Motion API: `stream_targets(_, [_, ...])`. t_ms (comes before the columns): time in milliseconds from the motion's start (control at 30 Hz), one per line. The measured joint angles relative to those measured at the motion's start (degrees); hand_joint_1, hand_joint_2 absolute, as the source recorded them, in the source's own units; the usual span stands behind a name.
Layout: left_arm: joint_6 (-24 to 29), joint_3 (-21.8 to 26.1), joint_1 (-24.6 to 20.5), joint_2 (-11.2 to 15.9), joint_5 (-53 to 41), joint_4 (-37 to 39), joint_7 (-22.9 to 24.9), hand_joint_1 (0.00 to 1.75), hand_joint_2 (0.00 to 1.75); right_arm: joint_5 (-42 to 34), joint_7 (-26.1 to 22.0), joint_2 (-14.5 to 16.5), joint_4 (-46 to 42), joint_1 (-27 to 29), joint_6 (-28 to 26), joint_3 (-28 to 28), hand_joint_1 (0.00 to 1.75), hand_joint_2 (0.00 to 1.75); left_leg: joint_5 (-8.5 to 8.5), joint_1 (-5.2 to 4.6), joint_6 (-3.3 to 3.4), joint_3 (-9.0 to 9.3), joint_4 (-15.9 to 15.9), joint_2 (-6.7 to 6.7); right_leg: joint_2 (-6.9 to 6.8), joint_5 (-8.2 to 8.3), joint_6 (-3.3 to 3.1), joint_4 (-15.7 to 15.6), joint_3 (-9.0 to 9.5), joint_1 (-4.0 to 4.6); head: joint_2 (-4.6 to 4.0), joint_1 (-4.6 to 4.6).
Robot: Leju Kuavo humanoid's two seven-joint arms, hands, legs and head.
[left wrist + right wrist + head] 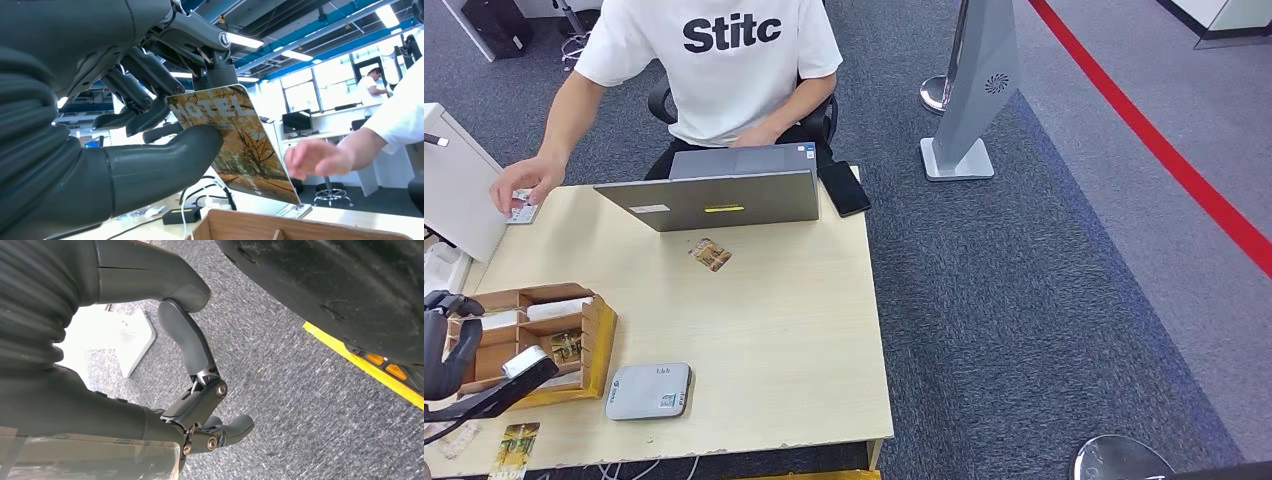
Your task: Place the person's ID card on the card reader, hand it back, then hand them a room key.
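Observation:
My left hand (449,345) hovers at the table's left edge beside the wooden card box (602,335). It pinches a room key card (245,145), printed HOTEL over autumn trees, between thumb and fingers (135,95); in the head view the card (524,362) appears edge-on. The grey card reader (649,390) lies near the front edge with nothing on it. The person's hand (524,182) hovers above a small white card (522,211) at the far left corner. My right hand (200,405) hangs over the carpet, loosely curled and holding nothing.
A grey laptop (714,198) stands at the table's far side with a black phone (844,188) beside it. An orange-brown card (710,254) lies in front of the laptop. Another HOTEL card (516,447) lies at the front left. A white cabinet (459,185) stands far left.

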Motion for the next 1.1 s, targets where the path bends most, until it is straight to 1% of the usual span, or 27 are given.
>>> stream_targets(333, [0.2,-0.6,-0.4,0.3,-0.1,-0.2,0.0,1.75,1.75,0.0,0.0,0.0,0.0,0.0,0.0,0.0,0.0,1.75,0.01,0.0,0.0,0.01,0.0,0.0,-0.01,0.0,0.0,0.0,-0.02,0.0,0.0,0.0])
stream_targets(400, [0.0,-1.0,-1.6,0.5,-0.2,-0.4,0.0,1.75,1.75,0.0,0.0,0.0,0.0,0.0,0.0,0.0,0.0,1.75,0.02,0.01,-0.01,-0.01,0.0,-0.02,-0.04,0.0,0.0,0.0,-0.02,0.0,-0.01,0.01])
stream_targets(600, [-1.2,-3.1,-7.3,1.2,-0.5,-1.0,0.3,1.75,1.75,0.0,0.0,0.2,0.0,-0.2,-0.2,0.0,0.0,1.75,0.04,0.0,-0.01,0.0,0.0,-0.01,-0.03,0.04,0.01,0.0,0.0,0.0,-0.01,0.02])
stream_targets(700, [-2.3,-4.2,-9.5,1.3,-1.6,-1.0,1.4,1.75,1.75,0.1,0.0,0.3,0.0,-0.2,-0.2,0.0,0.0,1.75,0.05,0.0,0.0,0.0,0.0,-0.01,-0.03,0.04,0.01,0.0,-0.06,0.0,-0.01,0.01])
stream_targets(767, [-5.2,-5.4,-12.9,1.2,-2.8,1.0,3.0,1.75,1.75,0.6,-0.1,0.4,0.0,-0.3,0.1,0.3,0.0,1.75,0.07,0.0,0.01,-0.02,0.0,-0.12,-0.13,0.04,0.01,0.0,-0.13,0.0,-0.01,0.01])
stream_targets(833, [-7.2,-7.1,-18.6,0.9,-4.2,6.3,4.1,1.75,1.75,1.2,-0.2,0.5,0.0,-0.7,0.6,0.8,0.0,1.75,0.16,0.01,0.01,-0.07,0.0,-0.28,-0.28,0.08,0.01,0.0,-0.09,0.01,-0.01,0.02])
stream_targets(900, [-6.9,-9.0,-23.6,0.6,-5.1,11.9,3.9,1.75,1.75,1.3,-0.1,0.6,0.0,-1.2,1.1,1.3,0.0,1.75,0.25,0.01,-0.02,-0.09,0.0,-0.29,-0.28,0.16,-0.02,0.0,-0.04,0.01,-0.01,0.01])
stream_targets(933, [-6.6,-9.8,-25.5,0.4,-5.3,13.9,3.7,1.75,1.75,1.3,-0.1,0.6,0.0,-1.3,1.2,1.5,0.0,1.75,0.26,0.01,-0.03,-0.09,0.0,-0.24,-0.23,0.2,-0.04,0.0,-0.05,0.01,-0.01,0.01])
stream_targets(1000, [-6.2,-11.2,-27.8,0.0,-5.5,16.8,3.7,1.75,1.75,1.3,0.1,0.7,0.0,-1.4,1.3,1.6,0.0,1.75,0.27,0.01,-0.04,-0.08,0.0,-0.1,-0.09,0.24,-0.05,0.0,-0.07,0.01,-0.01,0.02])
stream_targets(1100, [-5.8,-12.5,-29.6,-0.3,-5.4,19.3,3.8,1.75,1.75,1.3,0.2,0.7,0.0,-1.4,1.3,1.9,0.0,1.75,0.27,0.0,-0.04,-0.08,0.0,0.01,0.03,0.25,-0.05,0.0,-0.12,0.01,-0.01,0.02])
